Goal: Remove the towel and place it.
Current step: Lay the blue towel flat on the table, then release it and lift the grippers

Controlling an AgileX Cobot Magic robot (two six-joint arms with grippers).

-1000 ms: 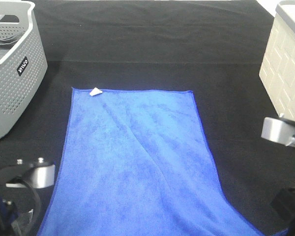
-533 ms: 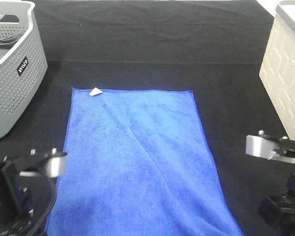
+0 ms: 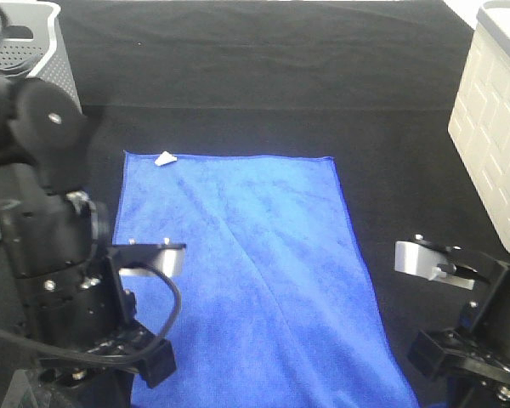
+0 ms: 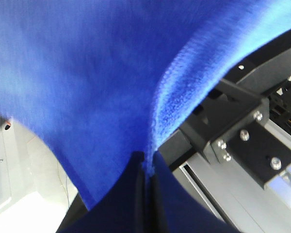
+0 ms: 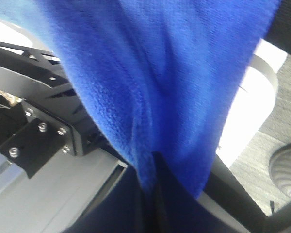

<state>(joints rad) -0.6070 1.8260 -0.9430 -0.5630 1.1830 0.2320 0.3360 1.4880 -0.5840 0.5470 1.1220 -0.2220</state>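
Both arms have come down at the near edge of the table (image 3: 280, 76) over the last second. Left gripper (image 4: 146, 165) and right gripper (image 5: 153, 167) each clamp a near corner of the towel (image 3: 238, 255). It lies mostly flat mid-table, so they look to be laying it down.

towel (image 3: 246, 280) near end cut off, grey basket (image 3: 30, 42) mostly behind left arm (image 3: 59, 280)

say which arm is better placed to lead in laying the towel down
Left, probably. The left gripper and right gripper are both shut on the towel, but the left arm reaches further along its side and stands next to the grey basket.
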